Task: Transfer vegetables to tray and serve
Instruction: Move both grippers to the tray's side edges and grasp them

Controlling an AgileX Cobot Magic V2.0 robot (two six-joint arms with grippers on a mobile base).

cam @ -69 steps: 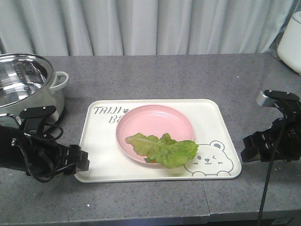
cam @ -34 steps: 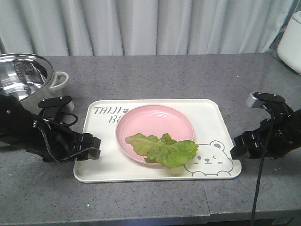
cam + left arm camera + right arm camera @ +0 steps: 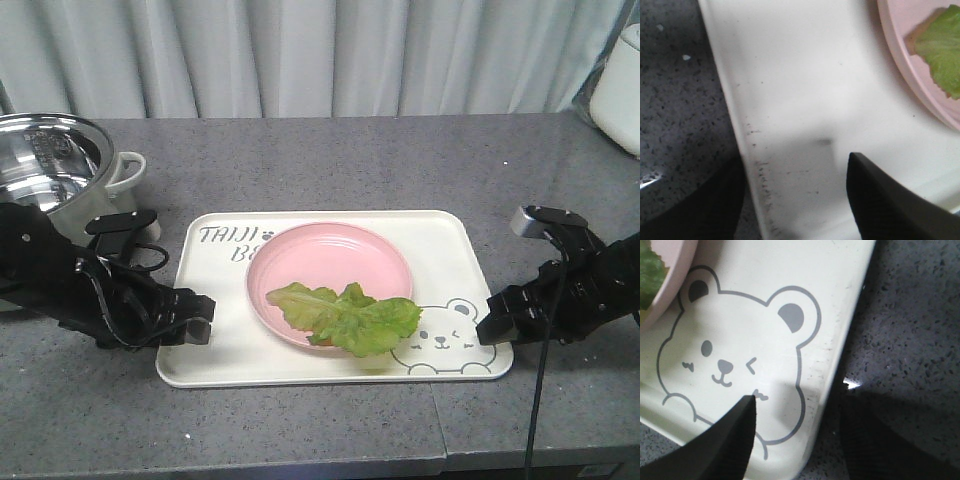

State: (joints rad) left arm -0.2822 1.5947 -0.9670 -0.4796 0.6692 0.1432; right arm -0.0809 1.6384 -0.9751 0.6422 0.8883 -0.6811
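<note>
Two grippers stood at the near corners of the tray (image 3: 300, 375). On the left gripper (image 3: 792, 180) the fingers were apart, one over the tray floor, one outside on the counter (image 3: 330, 165), with the rim between them. The right gripper (image 3: 800, 405) was likewise spread astride the right rim, beside the bear print (image 3: 730, 355). Neither had clamped.

The lettuce (image 3: 350, 318) lay on the near half of the plate (image 3: 330, 250), mid-tray, one leaf overhanging the plate's edge.

Judgement: tray is stiff, light, smooth plastic; plate free to slide; leaves limp. Take both short rims and lift level.

The pot (image 3: 60, 170) stood far left, off the tray.

Versus one second before: the right gripper had moved slightly further inward over its rim; the left had barely moved. Tray, plate and lettuce were unmoved.
</note>
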